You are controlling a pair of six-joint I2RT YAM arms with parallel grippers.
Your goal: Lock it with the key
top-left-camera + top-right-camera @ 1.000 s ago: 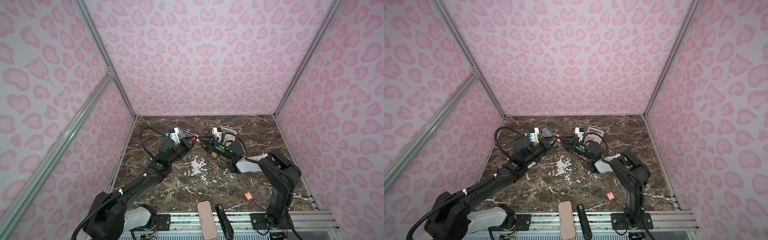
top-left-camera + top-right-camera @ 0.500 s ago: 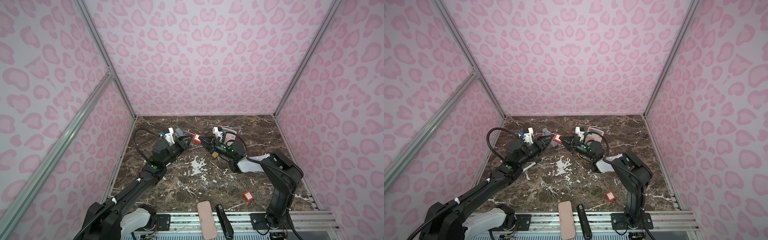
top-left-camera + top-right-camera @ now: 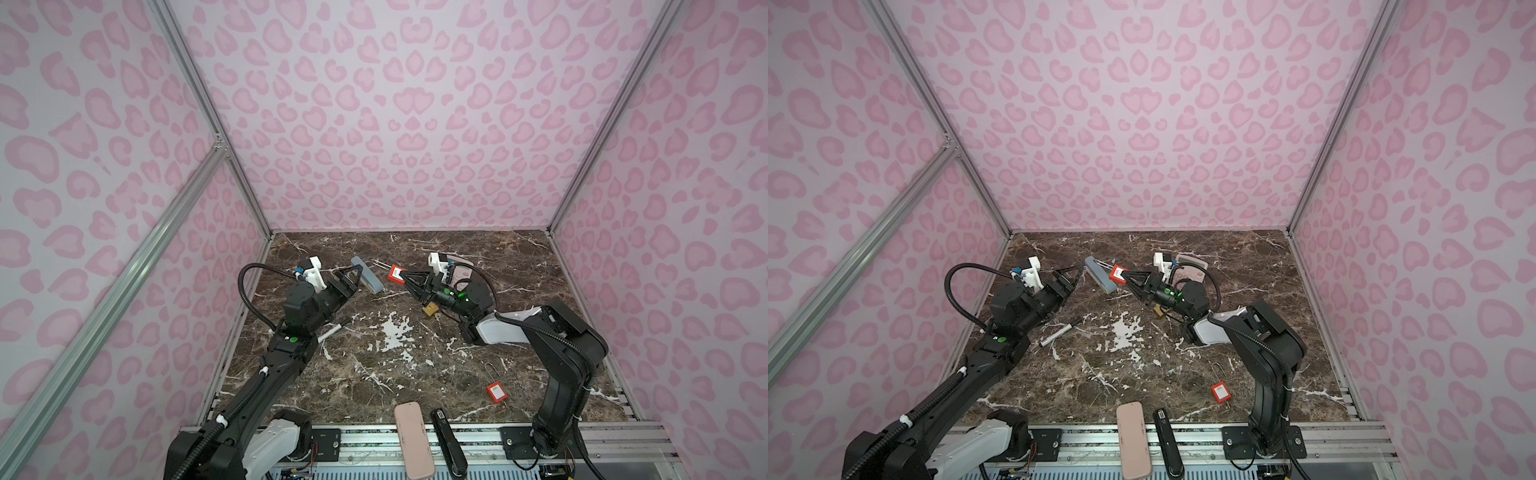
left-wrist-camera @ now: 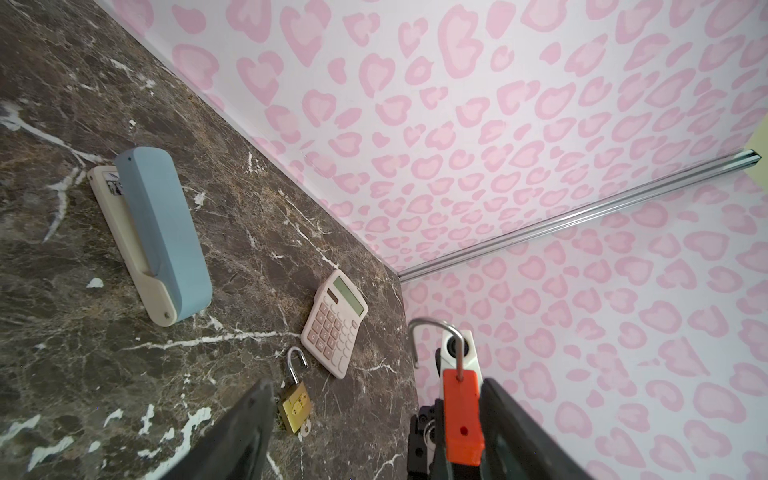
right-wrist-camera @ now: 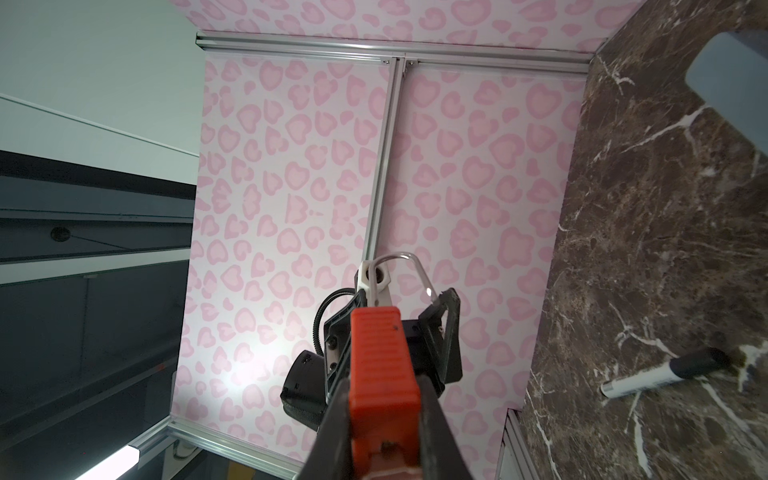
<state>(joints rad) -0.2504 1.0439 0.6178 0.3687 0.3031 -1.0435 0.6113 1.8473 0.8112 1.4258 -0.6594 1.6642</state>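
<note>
Both top views are showing the right gripper [image 3: 406, 279] pinching the red padlock [image 3: 396, 274] above the table's [image 3: 374, 374] far middle, with open room below. The left gripper [image 3: 353, 275] is gaping wide, holding nothing, near the shackle. Left wrist view is showing the padlock between those spread fingers [image 4: 249, 419]. Right wrist view is showing fingers [image 5: 436, 424] squeezing its sides.

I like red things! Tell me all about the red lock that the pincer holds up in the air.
The red lock has a ribbed, plastic-looking red body, a white label and a thin silver shackle, standing open like a hook. The right pincer clamps its body, holding it above the table, touching nothing else.
</note>
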